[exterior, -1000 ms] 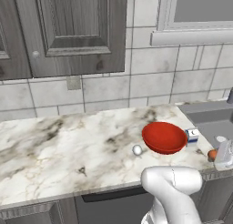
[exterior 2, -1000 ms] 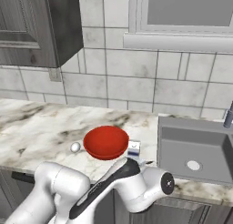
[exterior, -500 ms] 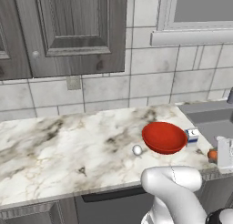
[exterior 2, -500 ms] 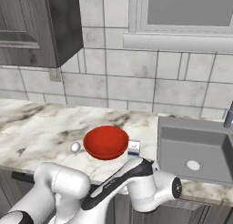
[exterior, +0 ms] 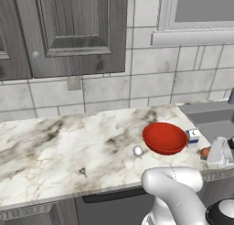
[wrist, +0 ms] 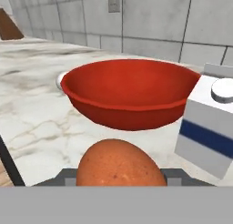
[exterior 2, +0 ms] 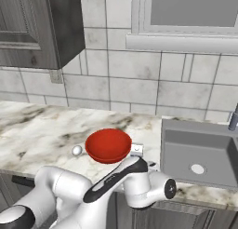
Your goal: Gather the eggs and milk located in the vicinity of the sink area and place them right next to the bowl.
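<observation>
Brown egg [wrist: 119, 164] low before red bowl [wrist: 129, 92], milk [wrist: 210, 127] beside.

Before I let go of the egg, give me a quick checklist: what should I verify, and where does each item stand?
1. Egg in the gripper: ok, it sits between the jaws, which are closed on it.
2. Egg near the bowl: ok, the bowl is just ahead in the hand view.
3. Milk already by the bowl: ok, upright next to its rim.
4. Egg resting on the counter: cannot tell, its underside is hidden.
5. Roll risk: cannot tell; the egg is round, so release low.
6. White egg out of the way: ok, on the bowl's far side.
</observation>
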